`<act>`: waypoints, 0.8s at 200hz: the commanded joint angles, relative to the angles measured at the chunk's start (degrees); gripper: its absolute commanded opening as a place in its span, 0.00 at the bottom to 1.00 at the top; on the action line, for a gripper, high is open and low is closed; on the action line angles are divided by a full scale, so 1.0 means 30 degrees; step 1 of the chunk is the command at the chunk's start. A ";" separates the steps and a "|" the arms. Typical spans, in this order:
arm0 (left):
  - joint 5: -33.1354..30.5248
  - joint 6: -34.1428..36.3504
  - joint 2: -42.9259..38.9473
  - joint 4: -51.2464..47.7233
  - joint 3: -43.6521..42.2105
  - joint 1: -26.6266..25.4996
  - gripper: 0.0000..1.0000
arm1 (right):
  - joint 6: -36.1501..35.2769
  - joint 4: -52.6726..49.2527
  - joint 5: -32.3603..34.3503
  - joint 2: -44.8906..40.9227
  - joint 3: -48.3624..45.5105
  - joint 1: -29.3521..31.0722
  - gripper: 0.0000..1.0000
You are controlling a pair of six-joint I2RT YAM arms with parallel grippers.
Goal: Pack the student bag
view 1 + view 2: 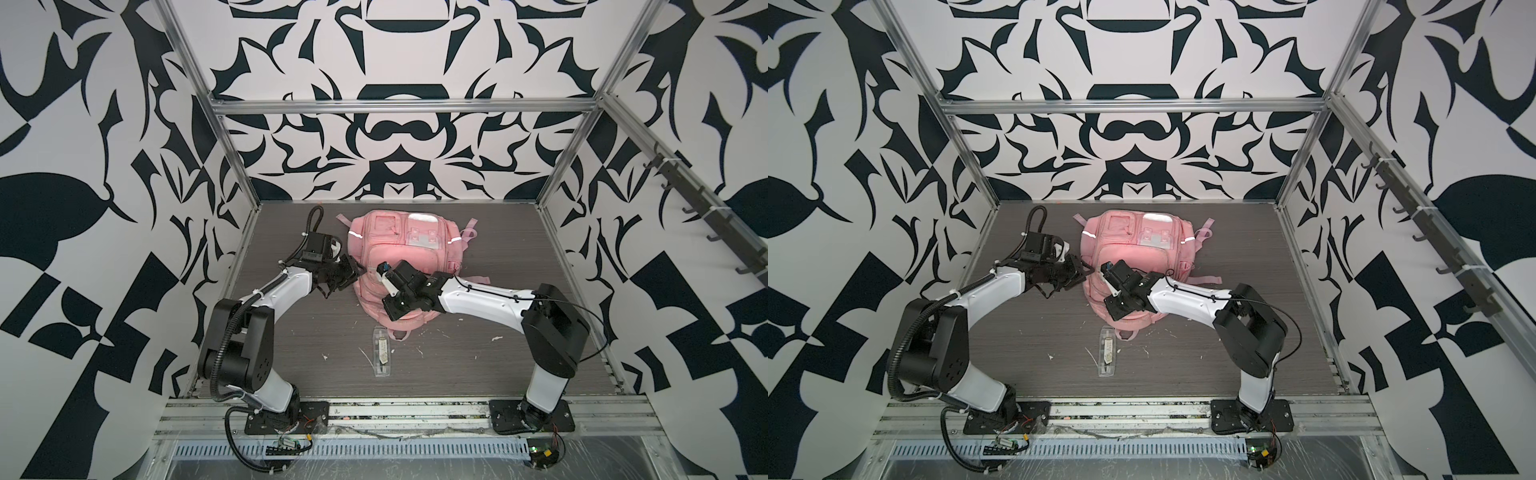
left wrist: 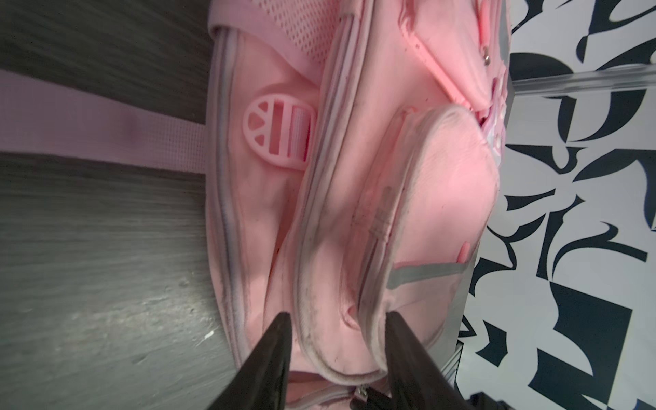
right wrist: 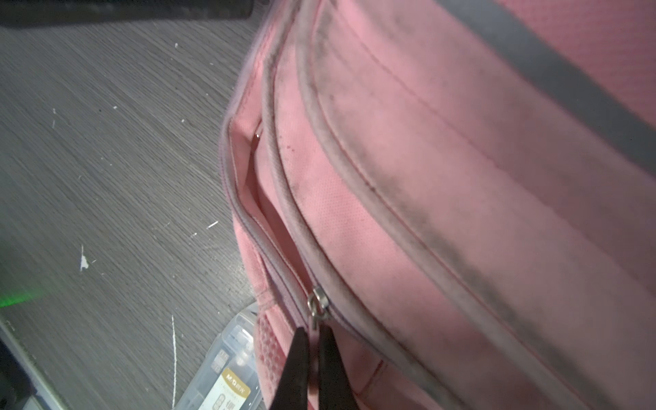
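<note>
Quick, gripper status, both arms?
Left gripper: open, at the side of the student bag.
Right gripper: closed on the bag's zipper pull.

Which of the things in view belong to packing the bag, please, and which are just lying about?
Job:
- student bag
- its zip pull, pinched by the right tool
- left tool, open at the bag's side
- clear plastic case, probably for packing

Lying about:
- white scraps on the table
- hook rail

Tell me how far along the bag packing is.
Done: the student bag has its zip partly open. In hand: the right gripper is shut on the zipper pull; the left gripper stands open at the bag's side. Left: the clear case lies on the table, unpacked.
</note>
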 commanded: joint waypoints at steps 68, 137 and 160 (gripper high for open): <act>-0.0238 -0.0666 0.0836 0.1154 -0.0600 -0.1867 0.35 | -0.0008 -0.0472 -0.0287 -0.0808 0.0688 0.0158 0.00; -0.0380 -0.0813 -0.0712 0.1068 -0.2033 -0.2031 0.34 | -0.0046 -0.0553 -0.0192 -0.0783 0.0774 0.0165 0.00; -0.0639 -0.0953 -0.1174 0.1066 -0.2476 -0.2256 0.36 | -0.0096 -0.0589 -0.0245 -0.0723 0.0884 0.0165 0.00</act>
